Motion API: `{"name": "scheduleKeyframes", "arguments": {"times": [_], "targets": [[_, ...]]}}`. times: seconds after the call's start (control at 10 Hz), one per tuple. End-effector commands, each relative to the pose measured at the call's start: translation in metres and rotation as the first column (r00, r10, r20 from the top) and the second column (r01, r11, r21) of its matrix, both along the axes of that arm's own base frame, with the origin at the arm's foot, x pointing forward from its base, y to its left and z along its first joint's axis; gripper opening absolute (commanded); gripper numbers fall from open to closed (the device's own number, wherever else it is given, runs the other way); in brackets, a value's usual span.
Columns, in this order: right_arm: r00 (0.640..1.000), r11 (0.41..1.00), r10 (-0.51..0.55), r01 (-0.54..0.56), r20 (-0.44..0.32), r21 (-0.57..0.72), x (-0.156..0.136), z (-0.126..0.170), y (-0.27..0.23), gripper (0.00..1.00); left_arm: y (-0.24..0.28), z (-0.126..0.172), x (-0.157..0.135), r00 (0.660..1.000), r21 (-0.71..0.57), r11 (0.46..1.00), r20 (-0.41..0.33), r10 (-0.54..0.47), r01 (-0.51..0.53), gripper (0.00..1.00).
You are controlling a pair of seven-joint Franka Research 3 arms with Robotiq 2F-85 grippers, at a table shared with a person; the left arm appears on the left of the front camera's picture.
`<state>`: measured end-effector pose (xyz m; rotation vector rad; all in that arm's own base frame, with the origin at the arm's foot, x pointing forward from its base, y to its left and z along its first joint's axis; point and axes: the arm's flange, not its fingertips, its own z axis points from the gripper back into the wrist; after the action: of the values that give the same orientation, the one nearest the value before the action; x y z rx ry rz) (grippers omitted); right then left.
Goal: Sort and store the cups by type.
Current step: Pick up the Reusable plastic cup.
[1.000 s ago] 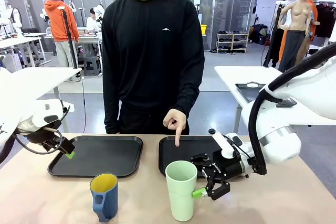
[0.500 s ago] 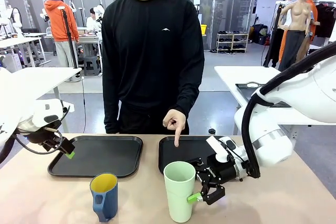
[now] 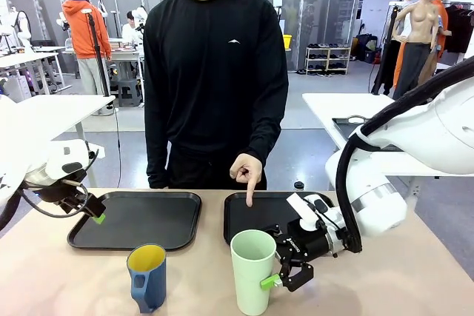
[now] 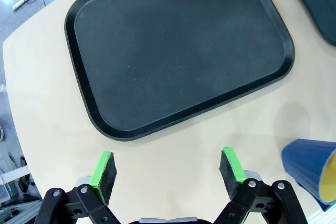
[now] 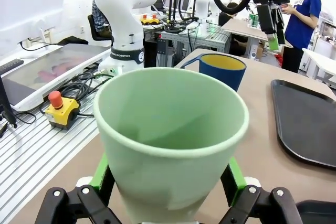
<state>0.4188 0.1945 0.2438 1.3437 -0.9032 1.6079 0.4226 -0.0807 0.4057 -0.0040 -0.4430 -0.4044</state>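
Blue mug point(image 3: 147, 277): short and blue, yellow inside, with a handle on its near side. It stands upright on the table point(image 3: 370, 286), on the robot's side of the left tray point(image 3: 141, 220), a little apart from it.
Green tumbler point(image 3: 252, 271): tall, pale mint green, no handle, wider at the top than at the bottom. It stands upright on the table to the right of the blue mug, just on the robot's side of the right tray point(image 3: 248, 220).
Left gripper point(image 4: 168, 166): its two green pads are spread wide and hold nothing. It hangs above the bare table by the left tray's near left corner, well apart from both cups.
Person's hand point(image 3: 246, 171): one finger points straight down. The tip is at the far rim of the right tray.
Right gripper point(image 3: 285, 277): the arm reaches in low from the right. The fingers are spread wide, one on each side of the green tumbler's lower half. I cannot tell if the pads touch the cup.
Left tray: black and flat with a raised rim. Its dark floor shows from rim to rim.
Right tray: black, the same kind, next to the left tray. The right gripper hides part of it.
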Motion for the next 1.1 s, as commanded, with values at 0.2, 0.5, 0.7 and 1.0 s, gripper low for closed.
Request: {"name": "scheduleKeyframes", "arguments": {"times": [0.2,0.5,0.7,1.0], "targets": [[0.998,0.998,0.058,-0.058,0.006,0.03,-0.0053,-0.0307,0.0041,1.0,0.0008,0.0008,-0.0005,1.0,-0.002,1.0,-0.005,0.0,0.0,1.0],[0.997,0.996,0.082,-0.082,0.004,0.025,-0.0056,-0.0315,0.0057,1.0,0.0008,0.0008,-0.0005,1.0,-0.002,1.0,-0.005,0.0,0.0,1.0],[0.995,0.995,0.095,-0.096,0.023,0.025,-0.0062,-0.0303,0.0053,0.82,0.0008,0.0008,-0.0005,1.0,-0.002,1.0,-0.005,0.0,0.0,1.0],[0.996,0.996,0.085,-0.086,0.024,0.037,-0.0069,-0.0313,0.0035,0.46,0.0008,0.0008,-0.0005,1.0,-0.002,1.0,-0.005,0.0,0.0,1.0]]}}
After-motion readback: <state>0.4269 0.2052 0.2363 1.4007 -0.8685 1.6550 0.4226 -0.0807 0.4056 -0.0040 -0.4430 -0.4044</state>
